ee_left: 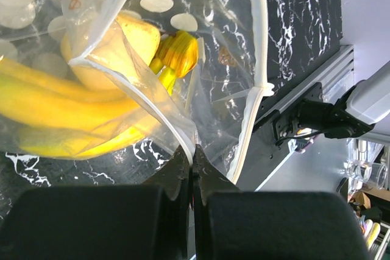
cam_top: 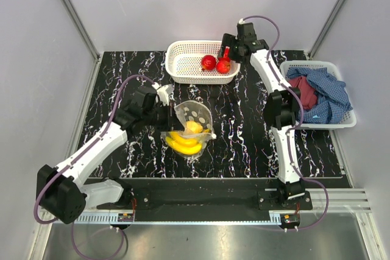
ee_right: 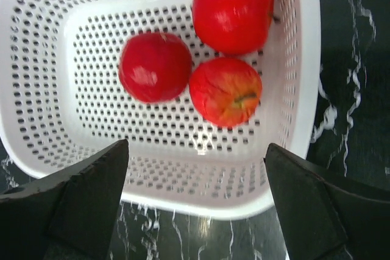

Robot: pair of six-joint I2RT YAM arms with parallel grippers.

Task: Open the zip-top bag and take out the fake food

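Top external view has the zip-top bag [cam_top: 194, 120] sitting on the black marbled table [cam_top: 244, 144], just on the near side of the white mesh basket [cam_top: 175, 59], toward the arm bases. It's clear floppy plastic with white dots and a white strip along the rim, and its mouth gapes open and stands up a bit. Inside it are the yellow banana bunch [cam_top: 183, 143] and a yellow-orange fruit [cam_top: 194, 127], so part of the fake food is in the bag.

The left gripper [cam_top: 167, 114] is at the bag's left edge, near side of the basket. Only the left wrist view shows the grip: the left gripper's jaws are clamped tight on a thin fold of the bag's film next to the rim strip, with the bananas pressed up against the plastic right past them.

The right gripper [cam_top: 226, 53] hangs over the basket's right end. From above, two red apples [cam_top: 209, 62] are plain to see in the basket. The right wrist view looks straight down and shows three of them, all touching, toward the basket's right side. Its fingers [ee_right: 91, 187] are spread wide with nothing between them.

Well right of that basket sits a second basket [cam_top: 341, 123] with red and blue cloths [cam_top: 326, 92]
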